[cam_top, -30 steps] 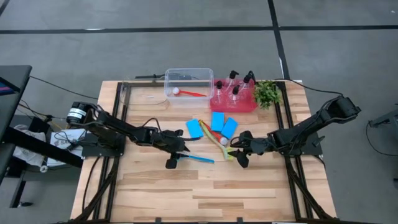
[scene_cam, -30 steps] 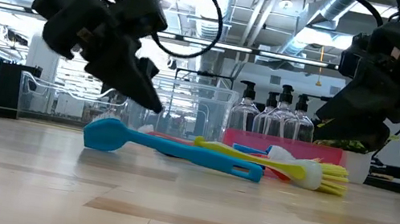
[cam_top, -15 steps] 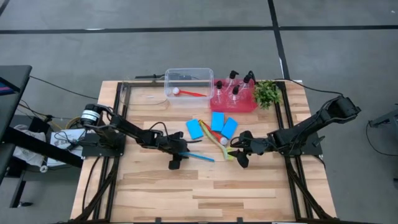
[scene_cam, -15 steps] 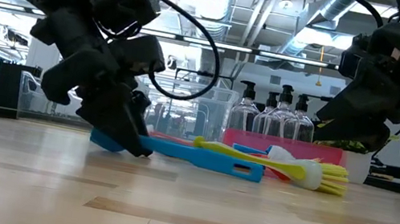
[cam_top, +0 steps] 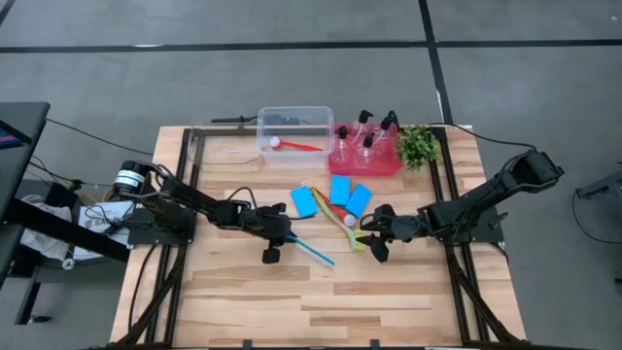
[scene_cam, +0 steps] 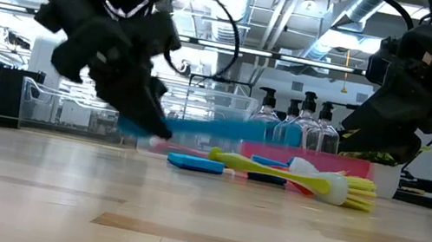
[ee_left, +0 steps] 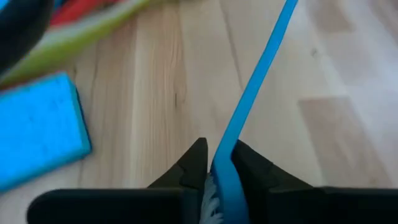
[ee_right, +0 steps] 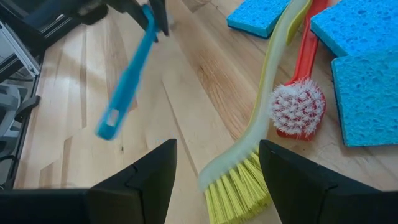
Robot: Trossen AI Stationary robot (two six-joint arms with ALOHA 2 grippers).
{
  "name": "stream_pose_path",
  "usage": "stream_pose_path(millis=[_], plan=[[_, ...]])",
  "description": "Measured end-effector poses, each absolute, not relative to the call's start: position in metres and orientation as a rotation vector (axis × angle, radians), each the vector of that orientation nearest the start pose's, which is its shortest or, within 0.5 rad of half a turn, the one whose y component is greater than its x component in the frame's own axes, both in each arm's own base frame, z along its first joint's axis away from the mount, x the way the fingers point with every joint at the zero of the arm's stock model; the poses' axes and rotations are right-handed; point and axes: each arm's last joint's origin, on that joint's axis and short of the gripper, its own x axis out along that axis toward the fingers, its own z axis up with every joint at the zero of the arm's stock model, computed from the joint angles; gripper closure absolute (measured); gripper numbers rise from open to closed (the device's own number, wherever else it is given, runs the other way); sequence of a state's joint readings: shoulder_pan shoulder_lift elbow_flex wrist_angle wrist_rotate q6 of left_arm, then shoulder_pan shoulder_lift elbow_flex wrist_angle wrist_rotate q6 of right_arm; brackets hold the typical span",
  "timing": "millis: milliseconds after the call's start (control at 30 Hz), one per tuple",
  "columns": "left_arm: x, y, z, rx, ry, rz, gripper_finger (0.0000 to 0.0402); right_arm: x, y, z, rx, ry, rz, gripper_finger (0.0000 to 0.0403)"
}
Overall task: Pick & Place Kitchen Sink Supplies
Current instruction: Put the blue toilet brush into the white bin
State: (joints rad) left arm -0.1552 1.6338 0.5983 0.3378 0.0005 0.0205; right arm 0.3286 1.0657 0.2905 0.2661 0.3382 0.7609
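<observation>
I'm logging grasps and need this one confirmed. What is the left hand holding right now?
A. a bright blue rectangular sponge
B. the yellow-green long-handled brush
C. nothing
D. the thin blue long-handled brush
D: the left hand is shut on the thin blue long-handled brush near its bristle end, and the low view shows that brush lifted off the wooden table.

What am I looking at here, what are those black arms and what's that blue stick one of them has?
It is a two-armed robot at a wooden table. One picture looks straight down, one looks level along the tabletop, and two come from cameras on the wrists. The left gripper has its jaws shut on a blue brush, lifted off the wood. The right gripper waits with jaws open over a yellow-green brush. Nearby lie a red brush and blue sponges; behind stand a tub, bottles on a red tray, and a plant.
</observation>
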Motion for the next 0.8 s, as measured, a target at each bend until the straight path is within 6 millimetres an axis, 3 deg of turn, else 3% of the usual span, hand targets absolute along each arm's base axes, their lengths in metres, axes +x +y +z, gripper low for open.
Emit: stream_pose_path(millis=[300, 600, 700, 800], plan=[[0.273, -0.027, 0.184, 0.094, 0.481, -0.057, 0.0350, 0.185, 0.053, 0.160, 0.579, 0.449, -0.190, 0.0182], [0.235, 0.016, 0.262, 0.235, 0.175, 0.324, 0.0345, 0.185, 0.053, 0.160, 0.579, 0.447, -0.191, 0.0182], [0.226, 0.034, 0.275, 0.296, 0.128, 0.418, 0.0345, 0.185, 0.053, 0.160, 0.580, 0.446, -0.191, 0.0182], [0.224, 0.053, 0.273, 0.342, 0.161, 0.491, 0.0348, 0.185, 0.053, 0.160, 0.580, 0.446, -0.191, 0.0182]])
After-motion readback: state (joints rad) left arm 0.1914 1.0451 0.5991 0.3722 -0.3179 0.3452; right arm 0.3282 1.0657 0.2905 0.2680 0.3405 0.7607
